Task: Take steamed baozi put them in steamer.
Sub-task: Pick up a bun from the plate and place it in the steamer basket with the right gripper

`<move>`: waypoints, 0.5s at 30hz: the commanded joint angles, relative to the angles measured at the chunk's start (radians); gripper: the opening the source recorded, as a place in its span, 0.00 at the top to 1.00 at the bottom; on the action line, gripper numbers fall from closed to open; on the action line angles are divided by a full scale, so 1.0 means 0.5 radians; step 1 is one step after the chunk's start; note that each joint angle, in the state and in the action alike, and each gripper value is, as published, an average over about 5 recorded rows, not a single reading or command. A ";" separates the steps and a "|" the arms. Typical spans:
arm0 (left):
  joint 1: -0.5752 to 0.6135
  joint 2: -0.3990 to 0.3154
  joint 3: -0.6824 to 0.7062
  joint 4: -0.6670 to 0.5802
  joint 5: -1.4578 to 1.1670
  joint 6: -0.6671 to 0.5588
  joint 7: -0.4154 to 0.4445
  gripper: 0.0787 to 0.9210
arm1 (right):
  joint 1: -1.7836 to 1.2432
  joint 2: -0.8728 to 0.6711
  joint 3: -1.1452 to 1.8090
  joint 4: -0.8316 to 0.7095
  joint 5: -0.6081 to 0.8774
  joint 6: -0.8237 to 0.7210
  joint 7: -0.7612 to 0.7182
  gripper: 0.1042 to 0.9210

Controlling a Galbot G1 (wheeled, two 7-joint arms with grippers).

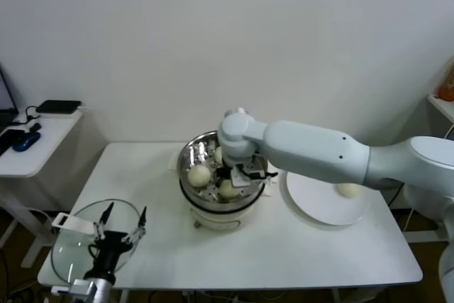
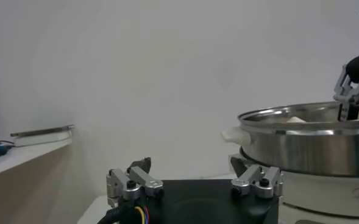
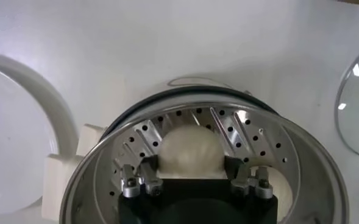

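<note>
The steamer [image 1: 213, 200] stands mid-table, a steel perforated basket [image 3: 240, 131] on a cream base. My right gripper [image 1: 243, 177] reaches down into it and is shut on a cream-white baozi [image 3: 190, 149], a pad on each side; in the head view this baozi [image 1: 228, 189] rests low in the basket. A second baozi [image 1: 198, 174] lies beside it, and its edge [image 3: 278, 181] shows in the right wrist view. One more baozi [image 1: 348, 189] sits on the white plate [image 1: 312, 207]. My left gripper [image 1: 120, 228] hangs open near the table's front left, holding nothing.
A round glass lid [image 1: 74, 246] lies flat under the left gripper at the front left corner. The plate is right of the steamer. A white side table [image 1: 35, 147] with dark devices stands further left. From the left wrist, the steamer [image 2: 307, 143] is off to the right.
</note>
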 commanded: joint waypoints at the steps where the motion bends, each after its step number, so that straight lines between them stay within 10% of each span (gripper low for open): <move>1: -0.001 -0.003 0.002 0.002 0.002 -0.001 0.000 0.12 | -0.013 0.003 -0.001 -0.007 -0.008 0.016 0.004 0.27; 15: -0.001 -0.005 0.004 -0.009 0.006 0.003 0.000 0.12 | 0.028 0.021 0.022 -0.032 0.071 0.071 0.011 0.12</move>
